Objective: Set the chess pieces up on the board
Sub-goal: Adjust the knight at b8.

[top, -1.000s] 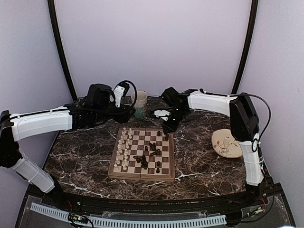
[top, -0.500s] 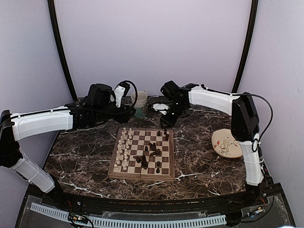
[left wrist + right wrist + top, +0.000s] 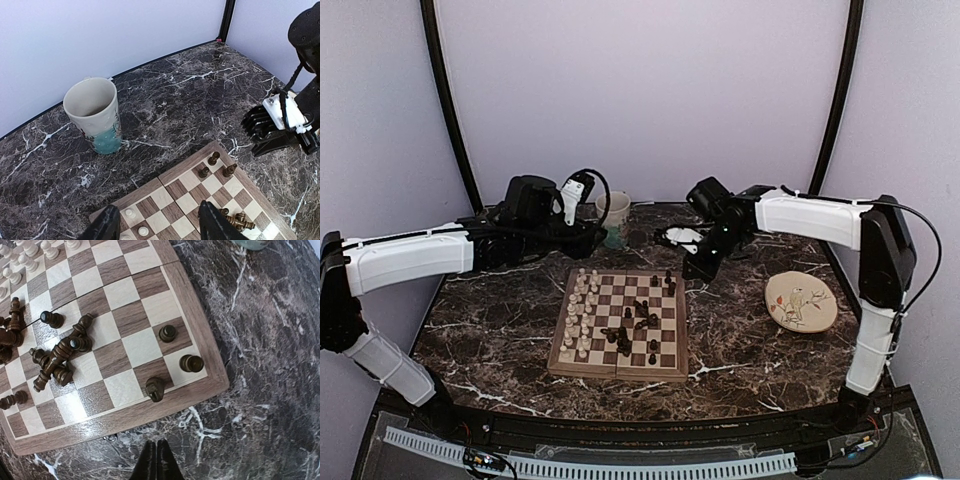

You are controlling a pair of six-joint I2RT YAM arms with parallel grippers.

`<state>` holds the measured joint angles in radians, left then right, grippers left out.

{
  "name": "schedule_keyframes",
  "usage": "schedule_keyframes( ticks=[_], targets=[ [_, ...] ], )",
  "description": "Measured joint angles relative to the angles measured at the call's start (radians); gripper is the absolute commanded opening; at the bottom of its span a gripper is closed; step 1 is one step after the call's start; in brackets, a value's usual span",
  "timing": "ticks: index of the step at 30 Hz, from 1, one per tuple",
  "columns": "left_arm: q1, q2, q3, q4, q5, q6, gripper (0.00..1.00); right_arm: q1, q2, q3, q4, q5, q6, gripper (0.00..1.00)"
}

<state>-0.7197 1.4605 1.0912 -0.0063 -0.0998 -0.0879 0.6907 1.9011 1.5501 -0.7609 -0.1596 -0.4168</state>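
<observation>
Left arm (image 3: 410, 255): white shells, black joints | right arm (image 3: 810, 215): same finish | left cable (image 3: 592, 172): black, looped at wrist | right cable (image 3: 908, 222): black, arcing past elbow | left claw (image 3: 160, 227), right claw (image 3: 156, 462): black fingers | white block (image 3: 280, 112) on right wrist

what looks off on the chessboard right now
Several dark pieces lie toppled in a tangled heap near the middle of the board, some lying across each other instead of standing on squares. The white pieces, by contrast, stand in tidy rows along one side.
</observation>
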Motion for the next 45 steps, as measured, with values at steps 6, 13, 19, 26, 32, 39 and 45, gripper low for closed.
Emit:
schedule_keyframes(
  ticks=[6, 13, 19, 26, 32, 39, 45],
  targets=[
    [0.000, 0.000, 0.002, 0.000, 0.011, 0.000, 0.55, -0.004, 0.000, -0.114, 0.064, -0.060, -0.009, 0.00],
    [0.000, 0.000, 0.002, -0.001, 0.011, 0.000, 0.55, -0.005, 0.034, -0.120, 0.117, -0.114, -0.009, 0.00],
    [0.000, 0.000, 0.002, -0.003, 0.013, 0.000, 0.55, -0.005, 0.093, -0.103, 0.137, -0.117, -0.012, 0.00],
    [0.000, 0.005, 0.004, -0.006, 0.014, 0.000, 0.55, -0.005, 0.103, -0.096, 0.142, -0.101, -0.016, 0.00],
    [0.000, 0.021, 0.006, -0.013, 0.020, 0.000, 0.55, -0.005, 0.123, -0.069, 0.148, -0.100, -0.017, 0.00],
    [0.000, 0.026, 0.007, -0.017, 0.025, 0.000, 0.55, -0.005, 0.143, -0.055, 0.150, -0.093, -0.020, 0.00],
    [0.000, 0.028, 0.008, -0.019, 0.030, 0.001, 0.55, -0.005, 0.142, -0.055, 0.148, -0.093, -0.020, 0.00]
  ],
)
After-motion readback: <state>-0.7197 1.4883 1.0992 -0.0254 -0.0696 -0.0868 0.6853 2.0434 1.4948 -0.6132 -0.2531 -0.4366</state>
